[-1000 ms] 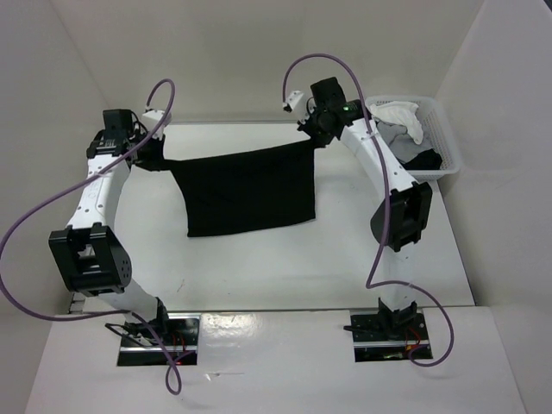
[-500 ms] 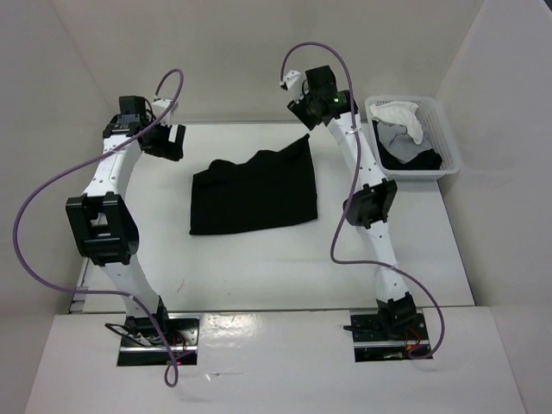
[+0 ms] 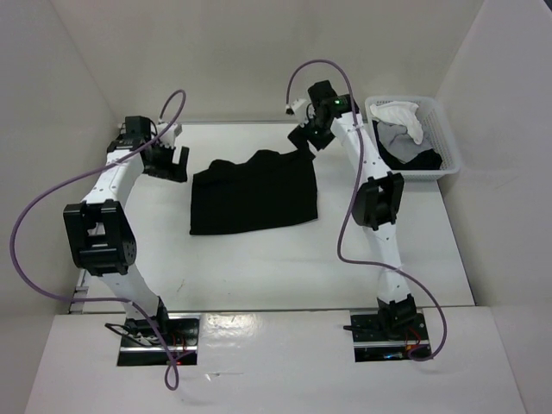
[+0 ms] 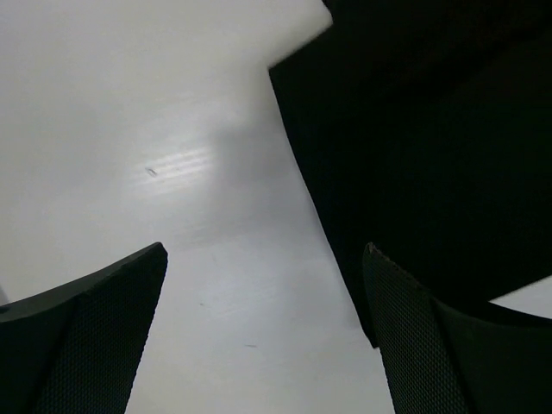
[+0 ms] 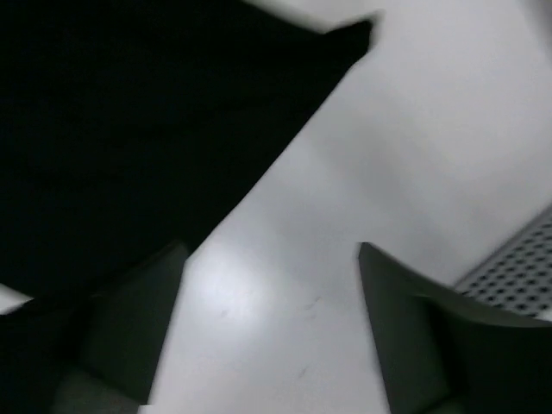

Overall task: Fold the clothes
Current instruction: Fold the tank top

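**Operator:** Where did the top lie?

**Spotter:** The top (image 3: pixel 253 194) lay on the table (image 3: pixel 259 259), in the far middle, between your two grippers. Its long axis ran left to right, with the right end a little farther from you than the left. The near edge was straight. The far edge was rumpled and bunched toward its middle.

**Operator:** Which gripper was nearer to it?

**Spotter:** Your right gripper (image 3: pixel 304 138). It hung at the far right corner, over it or touching it; from above I couldn't tell which. In its wrist view the cloth (image 5: pixel 129 112) spread off to one side of the fingers, and only bare table showed between them. Your left gripper (image 3: pixel 171 164) stood just beside the far left corner, with a strip of table between, so the top lay to its right.

**Operator:** Was either holding anything?

**Spotter:** No. Your left jaws stood wide and the right jaws stood apart, both empty.

**Operator:** What did the next move turn on?

**Spotter:** As I judged it, on each gripper having a far corner on its own side. You'd have reached inward along that long axis, the left going right and the right going left. The bunched far edge looked likely to need flattening first. The basket (image 3: pixel 450 151) sat well apart at the far right.
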`<state>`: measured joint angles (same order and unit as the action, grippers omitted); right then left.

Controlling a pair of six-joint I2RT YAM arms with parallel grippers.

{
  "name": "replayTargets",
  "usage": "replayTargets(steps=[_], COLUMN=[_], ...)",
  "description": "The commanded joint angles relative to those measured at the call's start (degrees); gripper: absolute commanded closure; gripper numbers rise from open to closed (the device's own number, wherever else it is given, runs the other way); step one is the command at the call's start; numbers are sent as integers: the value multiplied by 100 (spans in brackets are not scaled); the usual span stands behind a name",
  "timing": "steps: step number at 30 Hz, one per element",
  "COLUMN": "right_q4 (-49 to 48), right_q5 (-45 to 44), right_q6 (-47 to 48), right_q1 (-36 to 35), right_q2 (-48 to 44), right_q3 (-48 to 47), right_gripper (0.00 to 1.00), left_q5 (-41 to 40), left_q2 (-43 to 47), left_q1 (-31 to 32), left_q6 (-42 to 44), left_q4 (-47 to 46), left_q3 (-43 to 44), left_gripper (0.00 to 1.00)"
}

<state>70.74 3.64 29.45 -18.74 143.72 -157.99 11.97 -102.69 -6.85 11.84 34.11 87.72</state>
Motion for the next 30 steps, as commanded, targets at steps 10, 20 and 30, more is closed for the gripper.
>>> replayTargets(steps=[10, 20, 30], right_q4=[-1888, -2310, -2468], right_q5=[471, 480, 603], right_q6=[-1, -502, -555], right_q1=[-314, -455, -507], right_q2=[-2401, -1716, -1452], right_q3=[5085, 4874, 5321], right_gripper=[0, 0, 1], left_q5=[473, 289, -27], left_q2=[603, -637, -1235], left_q1=[728, 1361, 1415], left_q6=[92, -506, -727], left_q4=[333, 149, 465], left_q3=[-1099, -547, -528], left_gripper=[23, 40, 42])
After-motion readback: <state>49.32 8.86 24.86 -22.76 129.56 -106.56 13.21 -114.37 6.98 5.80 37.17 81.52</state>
